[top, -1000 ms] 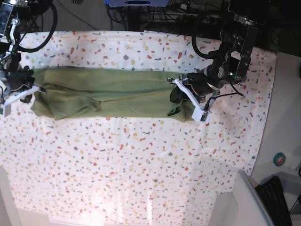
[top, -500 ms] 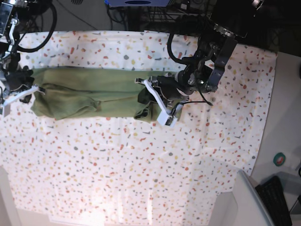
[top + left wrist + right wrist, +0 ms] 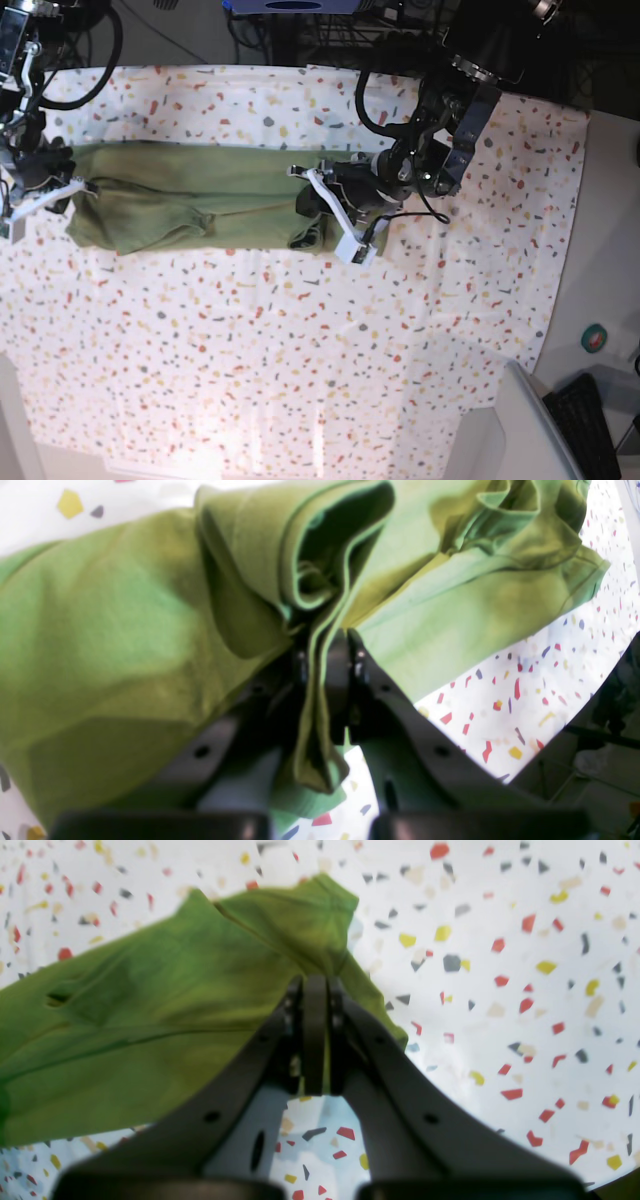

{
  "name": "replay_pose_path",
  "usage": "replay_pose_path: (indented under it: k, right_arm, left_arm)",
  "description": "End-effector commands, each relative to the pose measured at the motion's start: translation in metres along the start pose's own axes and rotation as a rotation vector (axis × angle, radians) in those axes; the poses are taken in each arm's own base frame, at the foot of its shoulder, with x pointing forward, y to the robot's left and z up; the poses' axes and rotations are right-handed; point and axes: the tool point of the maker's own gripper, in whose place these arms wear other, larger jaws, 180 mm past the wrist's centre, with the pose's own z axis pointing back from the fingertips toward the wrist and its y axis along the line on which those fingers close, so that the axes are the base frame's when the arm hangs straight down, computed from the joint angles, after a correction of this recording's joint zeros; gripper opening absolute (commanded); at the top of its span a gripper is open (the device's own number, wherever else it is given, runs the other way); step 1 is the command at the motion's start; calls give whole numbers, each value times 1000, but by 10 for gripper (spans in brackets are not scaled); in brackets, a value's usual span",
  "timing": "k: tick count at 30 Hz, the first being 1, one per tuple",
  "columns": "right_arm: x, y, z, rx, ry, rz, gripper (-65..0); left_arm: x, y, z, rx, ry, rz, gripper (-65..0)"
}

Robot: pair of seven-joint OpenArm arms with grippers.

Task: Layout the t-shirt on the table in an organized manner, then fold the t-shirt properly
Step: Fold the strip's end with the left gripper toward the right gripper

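Note:
The olive-green t-shirt (image 3: 200,195) lies as a long narrow band across the back of the speckled table (image 3: 300,350). In the base view my left gripper (image 3: 312,205) is shut on the band's right end, which is bunched and pulled leftward. The left wrist view shows layered folds of the t-shirt (image 3: 100,630) pinched in the left gripper (image 3: 325,650). My right gripper (image 3: 75,190) is shut and empty above the band's left end. In the right wrist view the right gripper (image 3: 315,982) is shut on nothing above the t-shirt (image 3: 150,1005).
A plain grey-white surface (image 3: 610,250) borders the table on the right, with a small teal round object (image 3: 595,338) and a dark keyboard (image 3: 590,420) on it. Cables and dark equipment (image 3: 300,30) crowd the back edge.
My left gripper has carried the shirt's right end leftward, shortening the band; over the last half second it has barely moved. The right gripper has stayed put.

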Motion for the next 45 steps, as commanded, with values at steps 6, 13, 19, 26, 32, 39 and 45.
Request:
replay_pose_path:
  k: [6,13,19,26,32,39,45]
  right_arm:
    - [11,-2,-2,2,-33,3,-650]
    - [12,-1,-2,3,-34,3,-650]
    - [12,-1,-2,3,-34,3,-650]
    - [11,-2,-2,2,-33,3,-650]
    - [12,-1,-2,3,-34,3,-650]
    - [12,-1,-2,3,-34,3,-650]
    - [12,-1,-2,3,-34,3,-650]
  left_arm:
    - [20,-8,1,-27,-56,0,-650]
    - [24,-24,-6,-55,-71,19,-650]
    - [24,-16,-14,-41,-53,27,-650]
    - [25,-19,-15,-47,-52,23,-650]
    - [23,-20,-16,-48,-47,26,-650]
    - [23,-20,-16,-48,-45,26,-650]
    - [24,-21,-16,-51,-47,25,-574]
